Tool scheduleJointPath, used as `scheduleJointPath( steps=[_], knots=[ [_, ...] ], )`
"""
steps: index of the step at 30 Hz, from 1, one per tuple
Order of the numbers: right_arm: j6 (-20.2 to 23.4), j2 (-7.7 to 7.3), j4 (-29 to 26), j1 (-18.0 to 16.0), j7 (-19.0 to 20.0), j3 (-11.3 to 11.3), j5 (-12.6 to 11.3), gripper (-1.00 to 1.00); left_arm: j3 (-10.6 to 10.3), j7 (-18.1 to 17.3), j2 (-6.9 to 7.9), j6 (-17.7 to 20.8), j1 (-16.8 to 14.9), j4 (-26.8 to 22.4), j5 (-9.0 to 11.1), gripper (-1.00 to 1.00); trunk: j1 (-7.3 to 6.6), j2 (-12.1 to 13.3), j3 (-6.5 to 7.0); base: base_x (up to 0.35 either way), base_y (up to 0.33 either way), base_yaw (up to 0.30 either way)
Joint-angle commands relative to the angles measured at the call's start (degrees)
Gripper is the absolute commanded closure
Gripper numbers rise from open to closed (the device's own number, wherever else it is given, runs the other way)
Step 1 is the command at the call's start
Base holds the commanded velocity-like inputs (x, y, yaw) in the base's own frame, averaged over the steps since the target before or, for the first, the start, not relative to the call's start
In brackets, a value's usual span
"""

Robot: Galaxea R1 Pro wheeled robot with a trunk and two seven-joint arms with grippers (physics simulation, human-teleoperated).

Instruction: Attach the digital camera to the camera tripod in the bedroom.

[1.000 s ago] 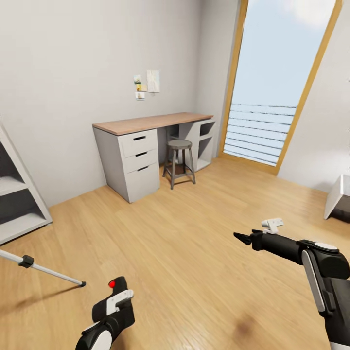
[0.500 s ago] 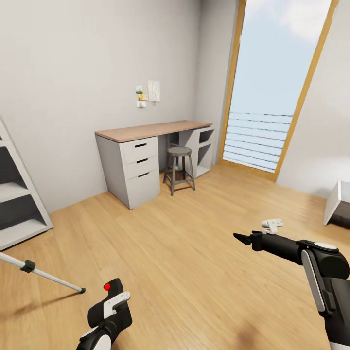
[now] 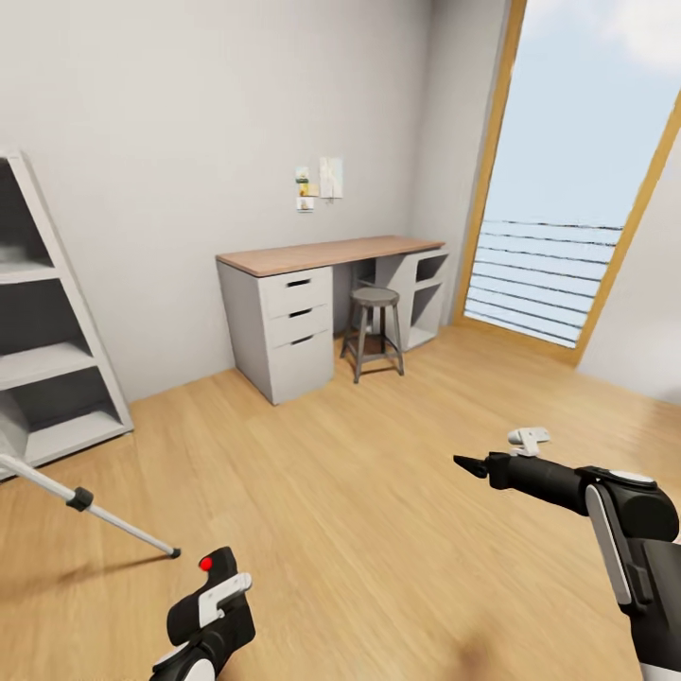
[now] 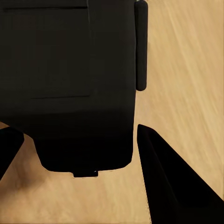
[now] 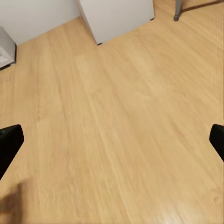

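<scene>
Boxy matte-black digital camera (image 4: 70, 79) fills left claw (image 3: 210, 605).

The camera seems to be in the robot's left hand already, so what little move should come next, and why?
Probably a further turn to the left. The left hand holds the camera, but of the tripod just one leg shows at the head view's left edge, its top out of sight.

Silver-legged camera tripod (image 3: 90, 501): one leg shows on the light wood floor (image 3: 378, 492); the rest is cut off by the picture's edge.

Small black boxy digital camera (image 4: 70, 84): in the left wrist view its top and near side run off the frame; its lens is not visible.

Left pincer (image 3: 213, 605): mostly hidden behind the camera in the head view.

Papers (image 3: 322, 180) pinned on the grey wall: too small to read.
</scene>
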Motion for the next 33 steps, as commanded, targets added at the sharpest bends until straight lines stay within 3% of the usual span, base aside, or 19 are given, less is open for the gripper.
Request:
scheduleJointPath(
  steps=[1,30,33],
  knots=[
    [0.3,-0.01,0.0,0.0,0.2,-0.1,0.0,-1.0,-0.2,0.4,0.11,0.2,0.0,-0.1,0.3,1.0,0.01,0.0,-0.06,0.192,-0.266,0.279],
    [0.1,-0.01,0.0,0.2,0.3,0.6,0.0,-1.0,0.2,0.5,0.73,0.0,2.1,-1.8,0.6,1.0,0.01,0.0,-0.06,0.277,-0.21,0.284],
    [0.1,-0.01,0.0,0.2,0.3,1.5,0.1,-1.0,1.4,0.4,0.72,0.0,4.0,-3.3,0.6,1.0,0.01,0.0,-0.06,0.112,-0.289,0.285]
  ],
)
